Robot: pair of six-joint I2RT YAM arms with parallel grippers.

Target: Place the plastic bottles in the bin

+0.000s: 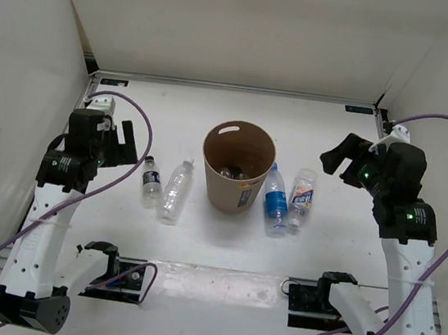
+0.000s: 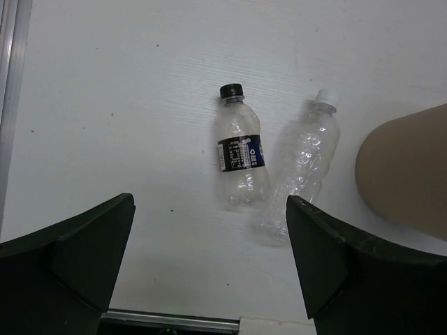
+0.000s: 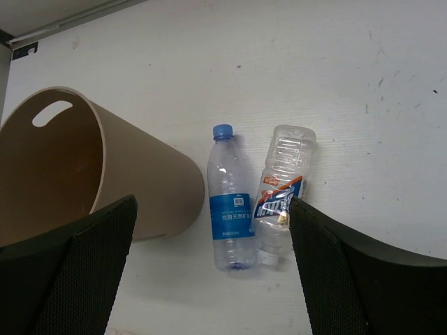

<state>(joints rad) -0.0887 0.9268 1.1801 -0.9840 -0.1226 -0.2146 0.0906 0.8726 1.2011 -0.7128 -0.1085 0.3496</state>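
Note:
The tan bin (image 1: 234, 187) stands upright mid-table; something clear lies at its bottom. Left of it lie the dark-labelled bottle (image 1: 151, 181) and the plain clear bottle (image 1: 176, 190). Right of it lie the blue-labelled bottle (image 1: 275, 197) and the white/orange-labelled bottle (image 1: 301, 198). My left gripper (image 1: 124, 143) is open and empty, raised to the left of the dark-labelled bottle (image 2: 241, 157) and the plain clear bottle (image 2: 300, 167). My right gripper (image 1: 339, 154) is open and empty, raised to the right of the blue-labelled bottle (image 3: 230, 202) and the white/orange-labelled bottle (image 3: 279, 192).
White walls enclose the table on the left, right and back. A metal rail (image 1: 234, 88) runs along the far edge. The bin's side shows at the right of the left wrist view (image 2: 408, 167), and its handle cut-out shows in the right wrist view (image 3: 52, 113).

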